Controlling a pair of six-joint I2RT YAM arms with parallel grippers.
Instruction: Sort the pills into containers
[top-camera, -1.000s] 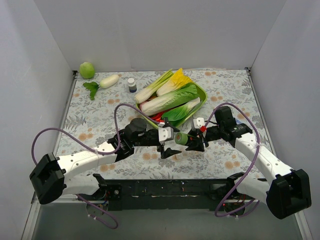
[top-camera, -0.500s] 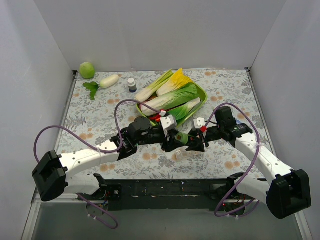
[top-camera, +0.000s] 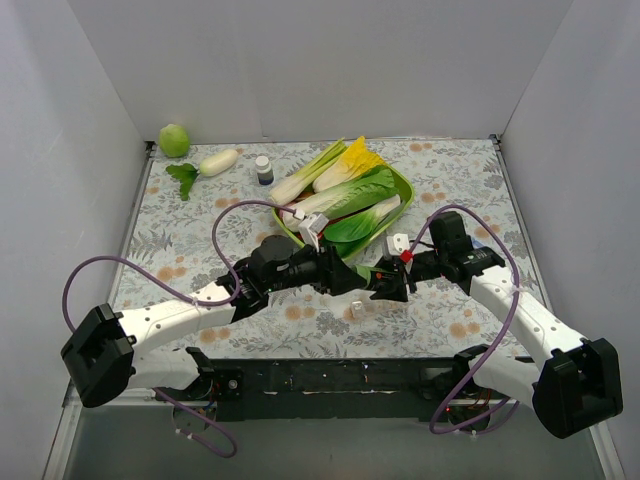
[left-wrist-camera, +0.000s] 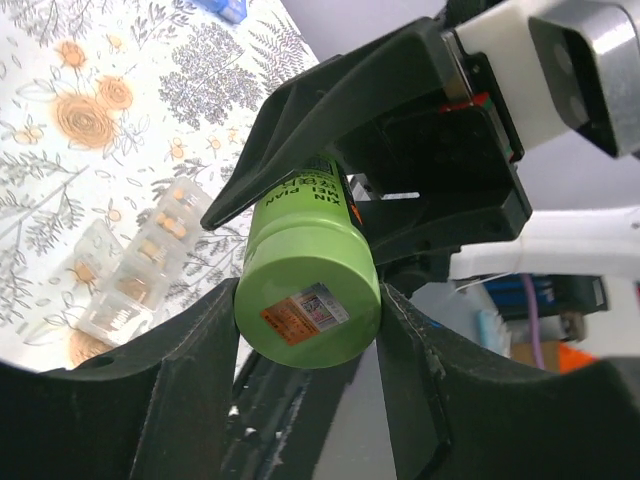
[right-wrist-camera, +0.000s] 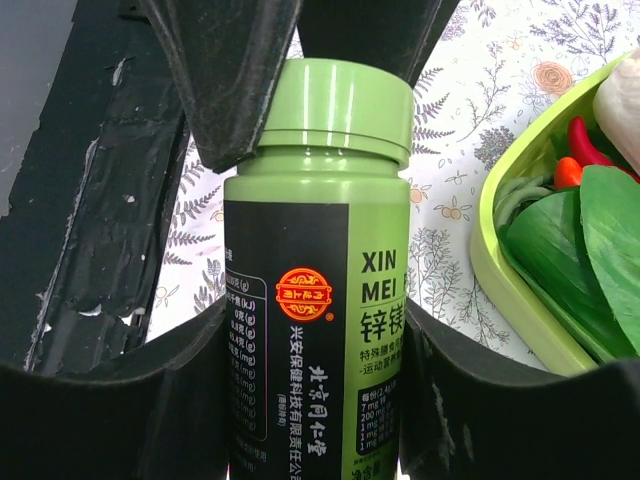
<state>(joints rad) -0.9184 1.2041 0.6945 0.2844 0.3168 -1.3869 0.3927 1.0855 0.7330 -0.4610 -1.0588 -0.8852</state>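
A green pill bottle (right-wrist-camera: 318, 300) with a black-and-green label hangs above the table between both arms. My right gripper (right-wrist-camera: 315, 385) is shut on its body. My left gripper (left-wrist-camera: 308, 318) is shut on its green cap (left-wrist-camera: 310, 300), and those black fingers (right-wrist-camera: 235, 90) show in the right wrist view pinching the cap (right-wrist-camera: 338, 100). In the top view the two grippers (top-camera: 355, 280) (top-camera: 386, 284) meet and mostly hide the bottle. The containers (left-wrist-camera: 140, 270), a clear strip of small compartments, lie on the cloth below (top-camera: 357, 309), with the cloth's tan flowers showing through.
A green tray (top-camera: 403, 185) of leafy vegetables and red chillies stands just behind the grippers, its rim (right-wrist-camera: 500, 265) close to the bottle. At the back left are a small dark bottle with a white cap (top-camera: 264, 169), a white radish (top-camera: 218, 161) and a green fruit (top-camera: 174, 139).
My left gripper has turned and shut on the bottle's cap. The right arm has held still with the bottle.
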